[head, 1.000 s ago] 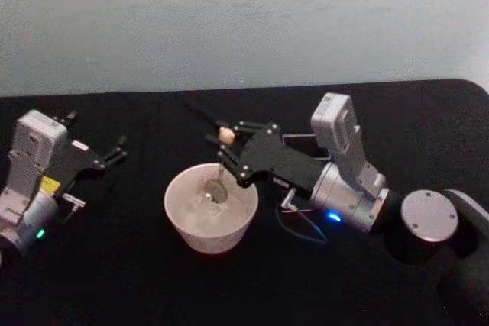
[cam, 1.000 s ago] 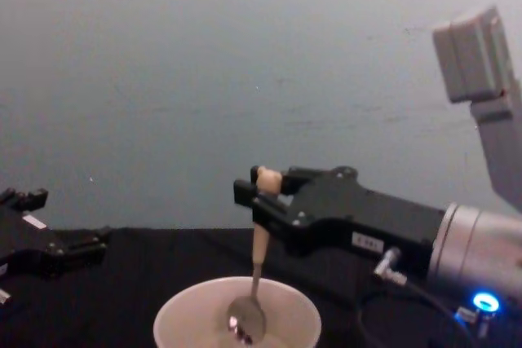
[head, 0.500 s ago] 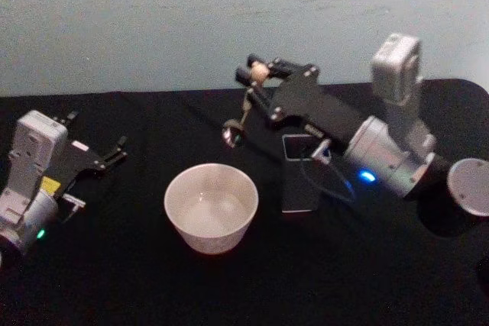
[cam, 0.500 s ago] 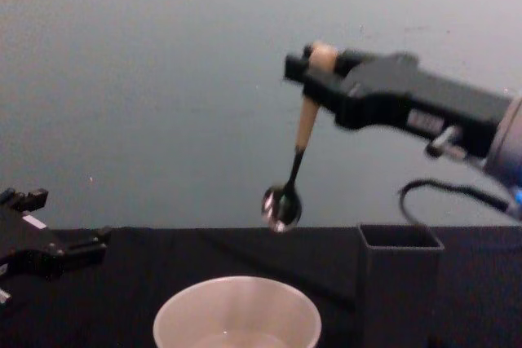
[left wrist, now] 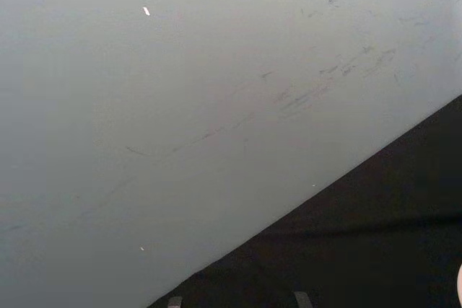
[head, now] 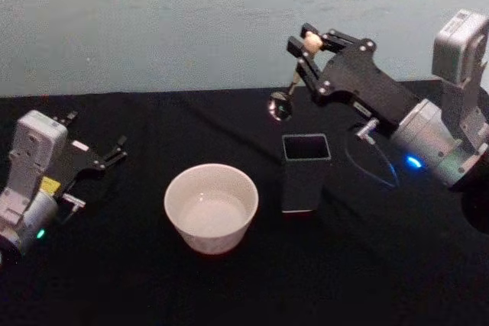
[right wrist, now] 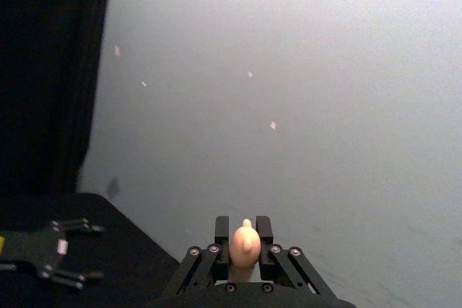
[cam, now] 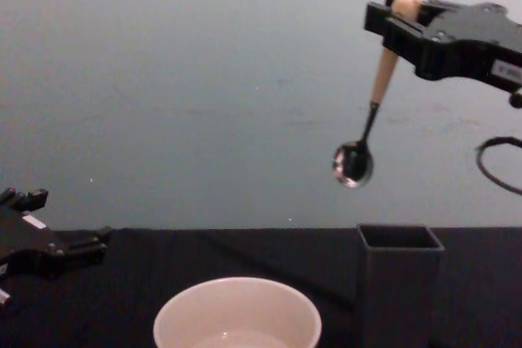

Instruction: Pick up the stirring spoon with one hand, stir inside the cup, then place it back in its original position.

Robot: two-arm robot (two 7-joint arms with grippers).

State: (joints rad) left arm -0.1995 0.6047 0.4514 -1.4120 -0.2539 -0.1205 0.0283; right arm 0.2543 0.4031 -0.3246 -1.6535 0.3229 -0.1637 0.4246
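Note:
My right gripper (head: 306,48) is shut on the wooden handle of the stirring spoon (head: 293,75), high in the air. The spoon (cam: 369,113) hangs with its shiny bowl down, a little above and left of the dark grey square holder (cam: 398,283). In the right wrist view the bear-head knob (right wrist: 245,240) sticks up between the fingers of that gripper (right wrist: 244,234). The cream cup (head: 211,206) stands on the black table, left of the holder (head: 306,171), with nothing in it but a little liquid. My left gripper (head: 116,151) rests at the table's left side, apart from everything.
A black cloth covers the table (head: 229,288), and a pale wall (head: 153,20) rises behind it. A cable (head: 367,159) loops under the right arm near the holder. The left gripper (cam: 77,244) lies low at the left.
The right gripper lifted the spoon out of the cup, then carried it up and to the right. It now hangs near the holder. The left arm has not moved.

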